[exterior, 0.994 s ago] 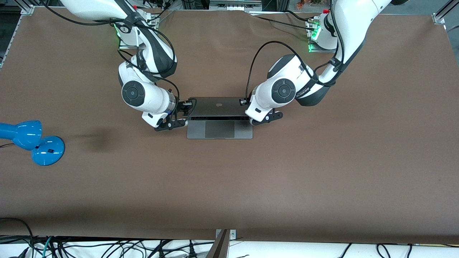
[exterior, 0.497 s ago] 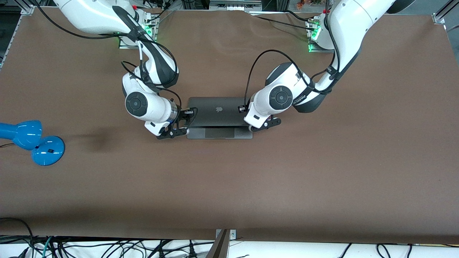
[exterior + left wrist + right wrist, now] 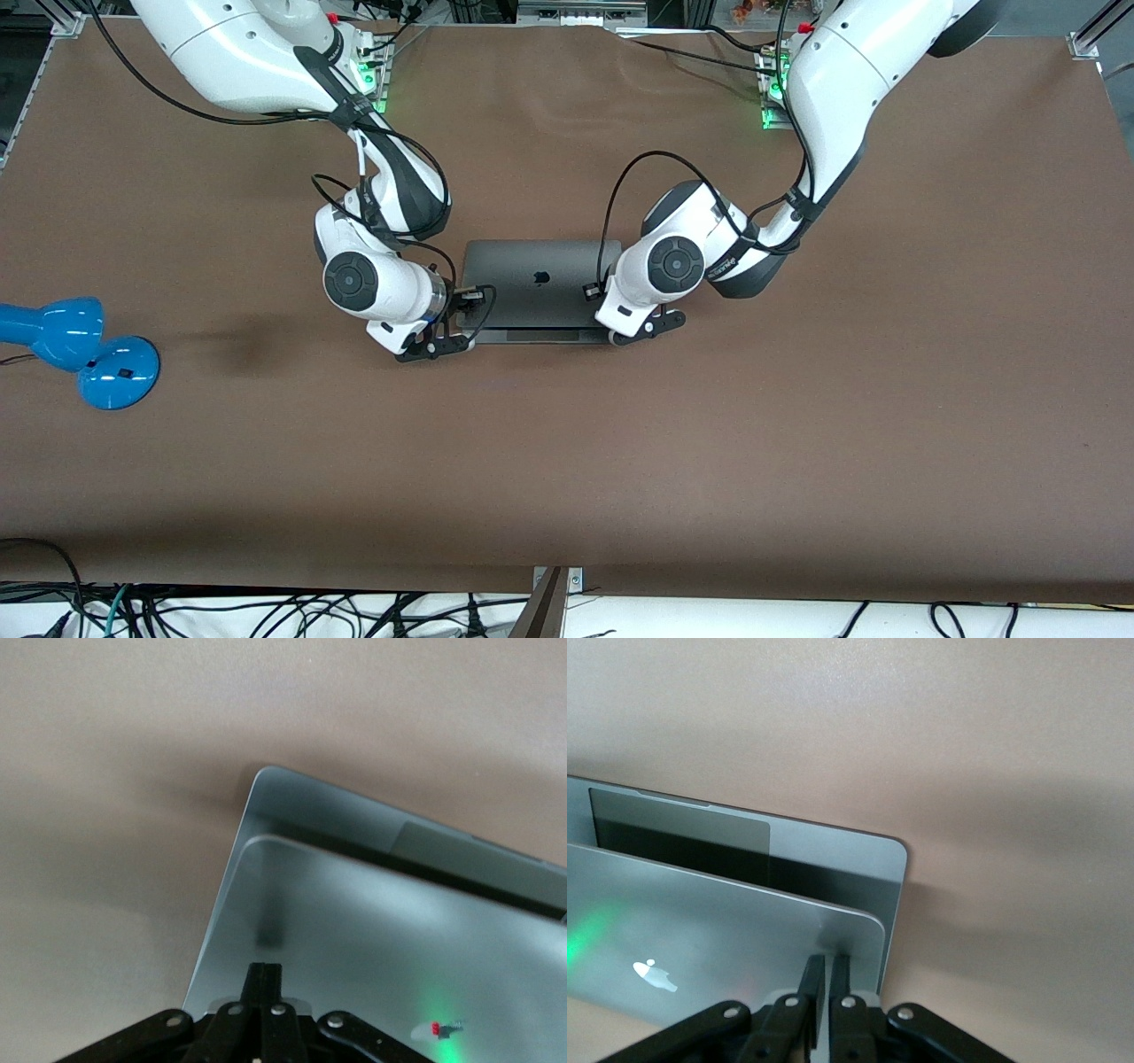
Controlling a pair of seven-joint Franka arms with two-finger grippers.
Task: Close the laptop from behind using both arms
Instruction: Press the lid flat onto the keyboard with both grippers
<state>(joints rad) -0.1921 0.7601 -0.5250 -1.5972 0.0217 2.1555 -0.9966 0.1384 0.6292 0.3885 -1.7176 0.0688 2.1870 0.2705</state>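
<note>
The left gripper [image 3: 264,985] has its fingers pressed together and pushes on the lid near one corner; the right gripper [image 3: 827,979], also closed and holding nothing, pushes near the other corner. I think closed fingers make a firm tip, and two corners keep the lid from twisting. The laptop [image 3: 539,285] lies mid-table between the arms, grey metal, almost shut, a narrow strip of its base showing.

The right gripper's [image 3: 827,979] black fingers, pressed together, rest their tips on the silver-grey metal lid of the slim laptop [image 3: 726,939], near the lid's corner. The lid is tilted low over the base, where a strip of grey trackpad [image 3: 682,819] shows. Brown table [image 3: 921,726] surrounds it.
</note>
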